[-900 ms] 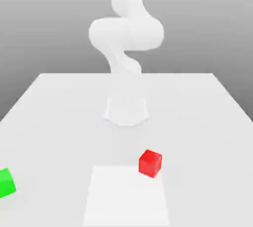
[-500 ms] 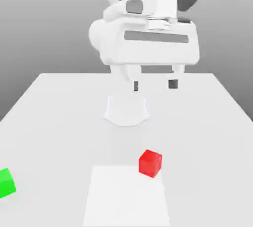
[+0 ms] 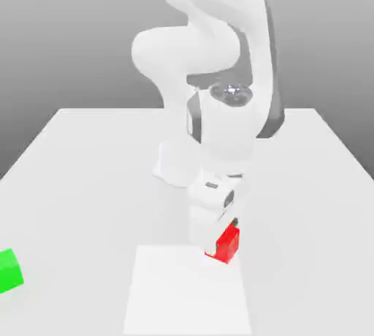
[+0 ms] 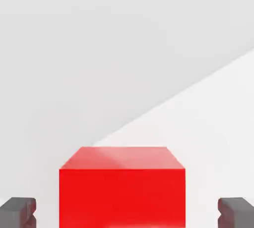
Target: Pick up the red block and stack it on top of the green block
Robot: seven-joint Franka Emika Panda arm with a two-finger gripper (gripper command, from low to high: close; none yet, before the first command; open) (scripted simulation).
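So my tool (image 4: 127,213) was open around the bright red smooth cube (image 4: 122,197), a gap on both sides, cube at the white square patch's (image 3: 187,291) edge. My own hand hid part of it, and the exterior view's left border cropped the bright green cube (image 3: 9,272).

Bright, even light, shadows seemingly faint.

From where I stand, the exterior view faces the robot arm (image 3: 219,123) head-on across the table (image 3: 80,203), set back and a little above it, looking down; the hand view sits on the hand, close over the red block (image 4: 122,197), facing the tabletop, and both take in that block and part of the pale square (image 3: 186,291)
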